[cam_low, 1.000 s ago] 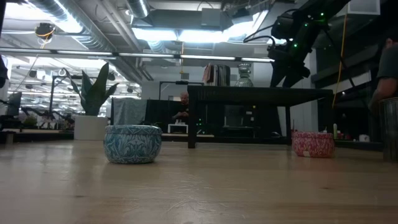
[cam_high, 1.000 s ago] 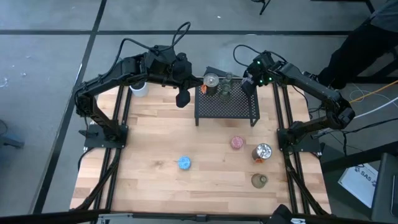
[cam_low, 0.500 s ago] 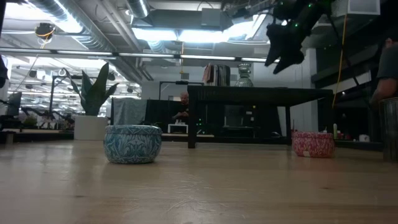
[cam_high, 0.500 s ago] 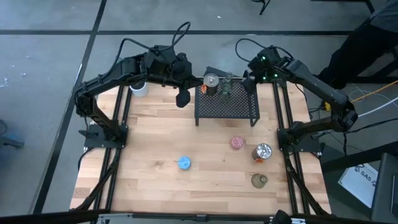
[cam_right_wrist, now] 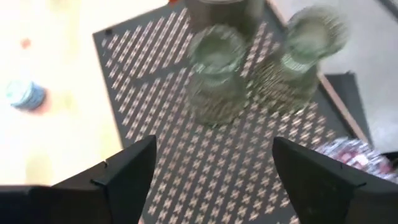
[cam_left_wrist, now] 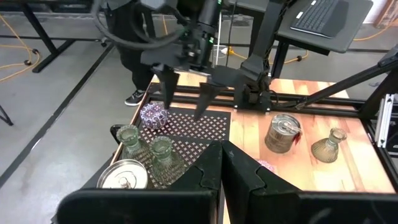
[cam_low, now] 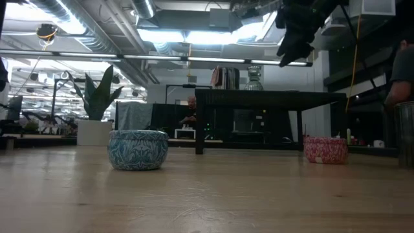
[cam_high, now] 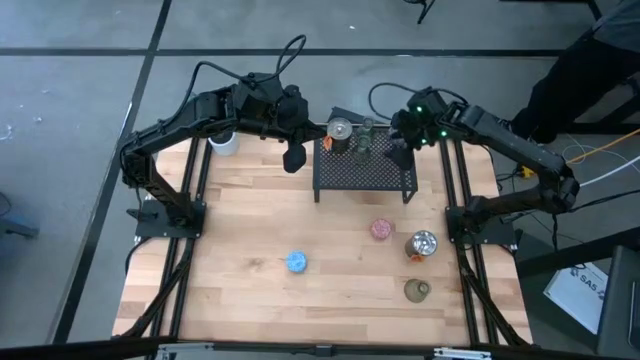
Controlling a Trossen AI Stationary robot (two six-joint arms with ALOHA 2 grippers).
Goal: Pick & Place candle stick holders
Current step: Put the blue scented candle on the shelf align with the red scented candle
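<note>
Since the earlier frames the right gripper has risen from the rack's far right corner and now hangs above the right end of the black perforated metal rack, its two dark fingers spread wide apart with nothing between them. On the rack's far part stand two pale green ribbed glass candle stick holders, side by side, with a round silvery tin holder with an orange accent just beside them at the far left corner; the left wrist view also shows a small purple-speckled round holder at the rack's far right corner. The left gripper is held off the rack's left end, near the silvery tin, its fingers pressed together and empty. On the light wooden table top, well apart from the rack, lie a blue patterned round holder toward the near middle, a pink patterned round holder just in front of the rack's right side, a second silvery tin with orange accent beside it, and an olive-green glass holder nearest the front right. A white cup stands at the far left corner.
</note>
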